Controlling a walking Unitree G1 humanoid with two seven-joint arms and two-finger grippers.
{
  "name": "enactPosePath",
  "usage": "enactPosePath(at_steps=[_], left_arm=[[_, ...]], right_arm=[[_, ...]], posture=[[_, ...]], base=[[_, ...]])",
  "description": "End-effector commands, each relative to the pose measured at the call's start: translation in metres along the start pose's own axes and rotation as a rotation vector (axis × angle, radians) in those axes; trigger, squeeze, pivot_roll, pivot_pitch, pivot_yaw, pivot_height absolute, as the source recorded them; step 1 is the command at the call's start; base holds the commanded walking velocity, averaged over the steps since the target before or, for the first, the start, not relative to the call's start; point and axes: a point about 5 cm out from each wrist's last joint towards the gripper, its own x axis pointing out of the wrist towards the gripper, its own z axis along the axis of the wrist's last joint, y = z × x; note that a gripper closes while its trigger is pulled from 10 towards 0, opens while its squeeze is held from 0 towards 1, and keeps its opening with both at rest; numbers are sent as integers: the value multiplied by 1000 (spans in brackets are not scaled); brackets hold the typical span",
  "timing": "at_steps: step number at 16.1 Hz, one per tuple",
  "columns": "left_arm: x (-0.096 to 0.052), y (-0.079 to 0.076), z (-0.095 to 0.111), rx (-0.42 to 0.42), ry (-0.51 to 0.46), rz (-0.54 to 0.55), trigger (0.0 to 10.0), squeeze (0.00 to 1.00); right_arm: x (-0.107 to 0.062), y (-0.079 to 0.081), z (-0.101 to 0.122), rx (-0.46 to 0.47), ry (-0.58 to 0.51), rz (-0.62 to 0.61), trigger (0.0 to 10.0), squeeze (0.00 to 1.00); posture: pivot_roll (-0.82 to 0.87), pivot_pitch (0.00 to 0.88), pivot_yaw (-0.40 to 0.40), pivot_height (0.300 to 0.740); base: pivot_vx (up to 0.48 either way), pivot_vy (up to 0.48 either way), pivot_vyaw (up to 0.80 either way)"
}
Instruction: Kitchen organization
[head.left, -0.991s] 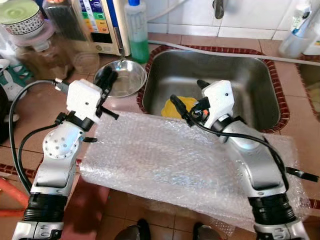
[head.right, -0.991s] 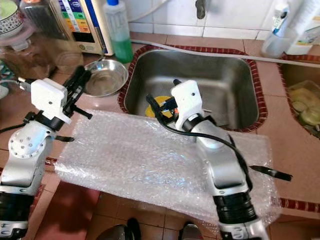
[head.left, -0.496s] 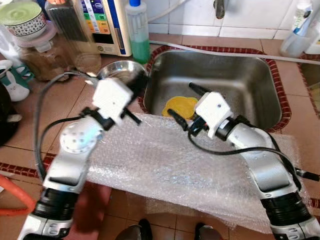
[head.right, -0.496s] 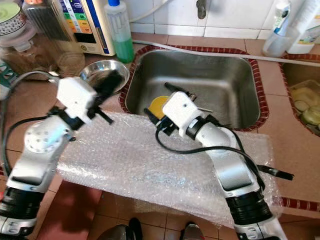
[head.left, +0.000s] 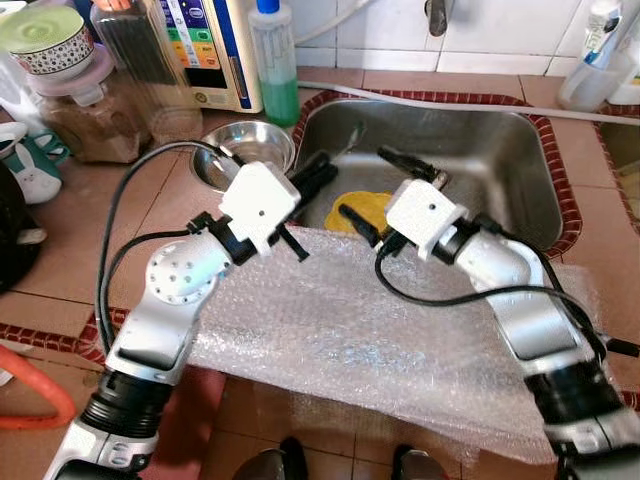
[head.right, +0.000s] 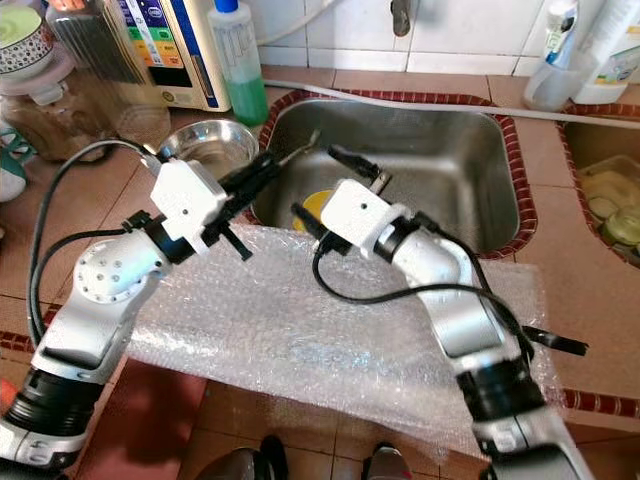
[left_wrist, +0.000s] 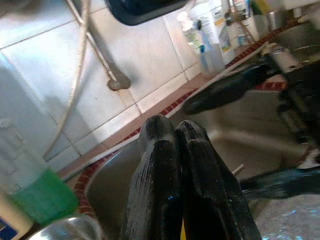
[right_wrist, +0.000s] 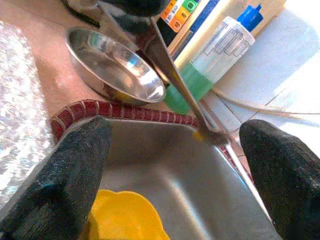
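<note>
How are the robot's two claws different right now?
The left gripper has its fingers pressed shut on a thin metal utensil; the right gripper is spread wide open, holding nothing. The left reaches from beside the steel bowl; the right hovers above the yellow thing. Both hang over the sink.

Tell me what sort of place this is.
A home kitchen counter, most likely: a steel sink set in a tiled worktop, a faucet on the tiled wall above it, and a green soap bottle beside a steel bowl.
</note>
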Motion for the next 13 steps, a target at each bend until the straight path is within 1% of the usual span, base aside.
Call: enactPosePath(at_steps=[1, 2, 5, 7, 10, 11, 12, 13], left_arm=[[2, -2, 8, 21, -27, -25, 0, 0], [3, -7, 9, 21, -33, -40, 0, 0], [7, -14, 15, 1, -64, -69, 0, 0], [8, -20, 19, -18, -81, -98, 0, 0], [8, -31, 21, -38, -87, -124, 0, 0], [8, -34, 21, -48, -87, -131, 0, 0], [8, -36, 22, -52, -87, -135, 0, 0], [8, -37, 22, -53, -87, -136, 0, 0]], right_arm=[[3, 0, 2, -41, -14, 13, 10000, 0], [7, -1, 1, -43, -15, 19, 10000, 0], [16, 1, -9, -46, -2, 24, 10000, 0], [23, 1, -14, -66, 7, 28, 10000, 0], [32, 1, -19, -70, 17, 34, 10000, 0], [36, 3, -19, -90, 0, 58, 6745, 0], [37, 4, -18, -95, -9, 66, 2824, 0], [39, 5, -17, -92, -18, 72, 0, 0]], posture=[[-183, 224, 128, 740], [-184, 226, 129, 740], [-178, 231, 131, 740], [-175, 235, 129, 740], [-170, 237, 128, 740], [-163, 239, 127, 740], [-162, 239, 126, 740], [-162, 239, 126, 740]], base=[[0, 0, 0], [0, 0, 0], [0, 0, 0], [0, 0, 0], [0, 0, 0], [0, 0, 0], [0, 0, 0], [0, 0, 0]])
